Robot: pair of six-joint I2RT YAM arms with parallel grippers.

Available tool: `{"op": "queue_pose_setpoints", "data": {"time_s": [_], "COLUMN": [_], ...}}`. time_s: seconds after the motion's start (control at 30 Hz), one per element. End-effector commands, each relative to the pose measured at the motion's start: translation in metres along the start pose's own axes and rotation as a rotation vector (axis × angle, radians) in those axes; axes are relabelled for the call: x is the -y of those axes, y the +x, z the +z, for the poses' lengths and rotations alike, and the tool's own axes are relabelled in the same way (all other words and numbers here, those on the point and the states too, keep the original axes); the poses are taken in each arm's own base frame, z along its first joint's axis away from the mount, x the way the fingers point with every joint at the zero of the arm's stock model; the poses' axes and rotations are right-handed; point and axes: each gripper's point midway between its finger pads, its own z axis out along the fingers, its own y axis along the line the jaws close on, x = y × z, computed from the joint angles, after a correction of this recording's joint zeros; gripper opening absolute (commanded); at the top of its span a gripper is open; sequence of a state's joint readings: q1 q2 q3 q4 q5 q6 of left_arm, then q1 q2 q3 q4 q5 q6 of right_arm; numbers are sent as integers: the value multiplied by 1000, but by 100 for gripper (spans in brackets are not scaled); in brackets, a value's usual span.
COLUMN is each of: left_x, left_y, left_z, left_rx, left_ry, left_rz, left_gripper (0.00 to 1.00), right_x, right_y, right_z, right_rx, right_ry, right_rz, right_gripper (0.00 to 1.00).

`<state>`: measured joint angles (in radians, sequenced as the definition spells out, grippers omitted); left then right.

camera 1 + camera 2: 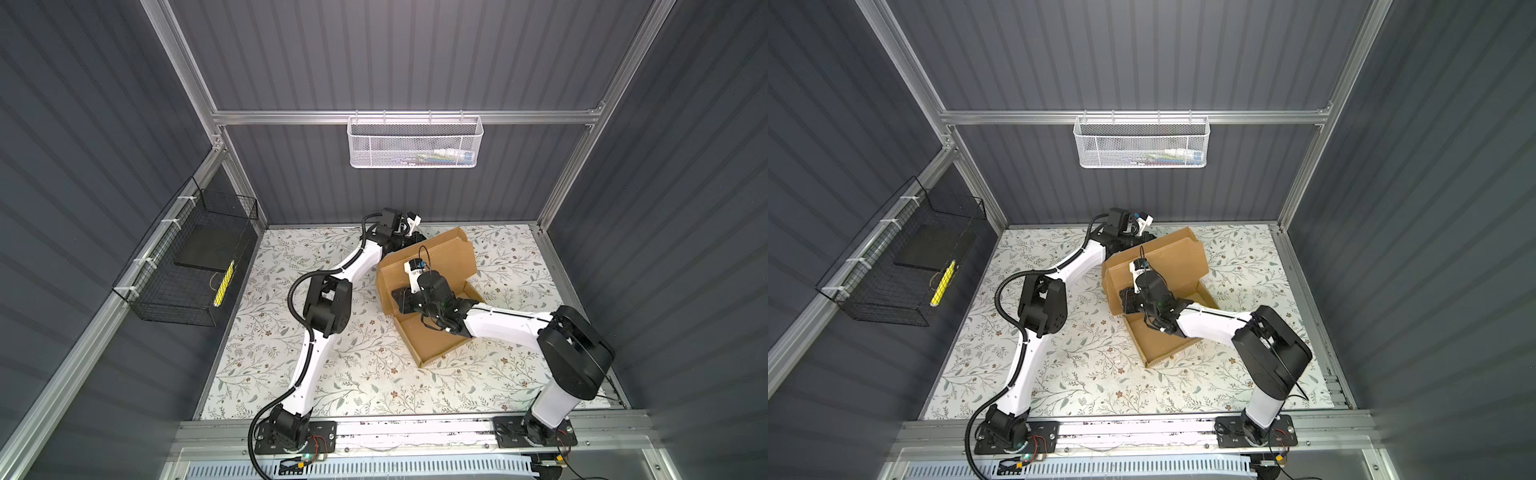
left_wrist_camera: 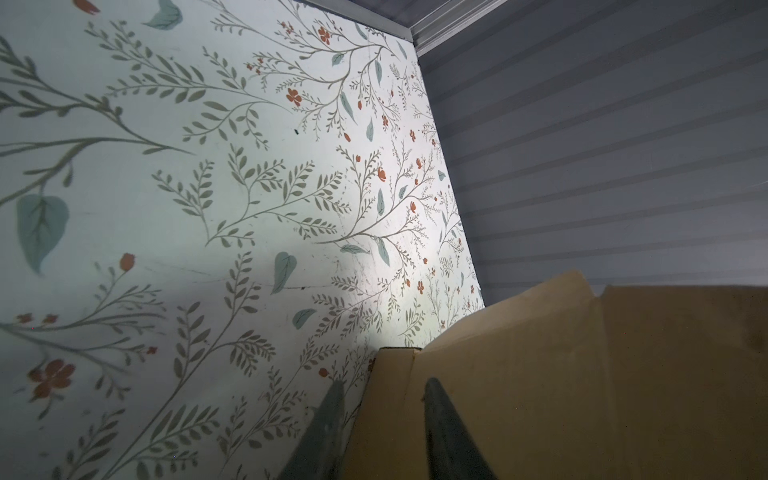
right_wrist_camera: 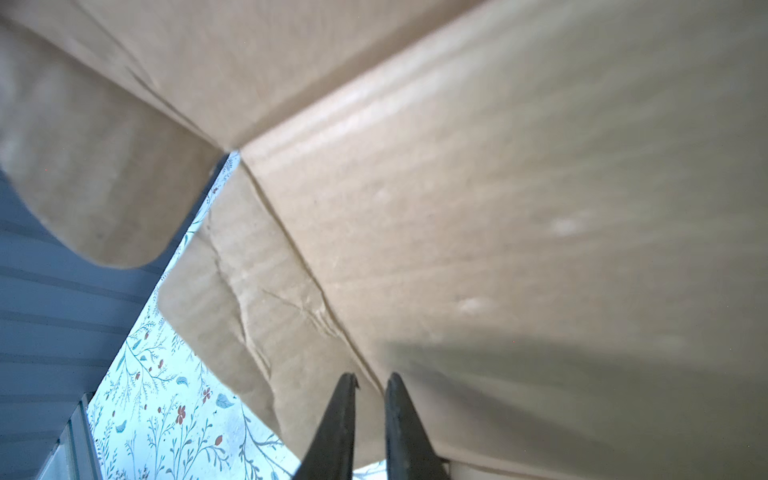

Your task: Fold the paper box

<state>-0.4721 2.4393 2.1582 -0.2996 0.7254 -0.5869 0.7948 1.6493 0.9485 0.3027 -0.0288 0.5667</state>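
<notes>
"While the paper box (image 1: 449,257) lies half-formed on the floral table (image 1: 332,374), right of the middle and toward the back wall, what is each arm doing?" asks Mira.

"Its tray part lies flat on the near side and the big panel stands up on the far side," says Tom; "the right gripper (image 3: 371,376) reaches inside, jaws almost together with only a slit between them and nothing seen pinched; its tips rest at a crease where the panel meets a wrinkled side flap (image 3: 232,316)."

"And the left?"

"The left gripper (image 2: 384,384) sits behind the far left corner of the raised panel; its fingers (image 2: 440,415) stand apart with the cardboard edge between them; whether they bite or merely straddle it, I cannot tell."

"So the step is squaring that corner and turning the flap in?"

"That is my reading; to do it well, I would let the left act as a brace so the panel cannot fall back; the right should push along the crease, not into the open panel, which would bow; the flap shows wrinkles, so slow, even pressure near the fold line seems wiser than a jab at its free edge; the sheet looks light and may slide on the table, so the two pushes should oppose each other."
</notes>
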Motion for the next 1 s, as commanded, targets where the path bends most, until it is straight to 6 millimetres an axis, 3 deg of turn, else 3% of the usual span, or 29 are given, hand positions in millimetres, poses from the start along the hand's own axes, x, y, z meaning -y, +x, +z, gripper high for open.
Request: {"op": "queue_pose_setpoints", "data": {"time_s": [0.0, 0.4, 0.73, 0.83, 0.97], "left_x": [17, 5, -4, -5, -6], "left_y": [-23, -44, -78, -73, -48], "left_z": [-36, -77, -164, -184, -206], "left_rx": [73, 146, 280, 291, 278], "left_ry": [2, -30, -101, -153, -270], "left_rz": [33, 19, 27, 38, 55], "left_gripper": [35, 36, 37, 37, 37], "right_x": [7, 31, 49, 52, 55], "right_y": [4, 18, 30, 33, 32], "right_z": [-19, -62, -82, -84, -88], "right_rx": [-3, 16, 19, 15, 19], "right_ry": [45, 128, 184, 192, 202], "right_rz": [-30, -7, -8, -10, -15], "right_gripper": [19, 19, 20, 20, 21]}}
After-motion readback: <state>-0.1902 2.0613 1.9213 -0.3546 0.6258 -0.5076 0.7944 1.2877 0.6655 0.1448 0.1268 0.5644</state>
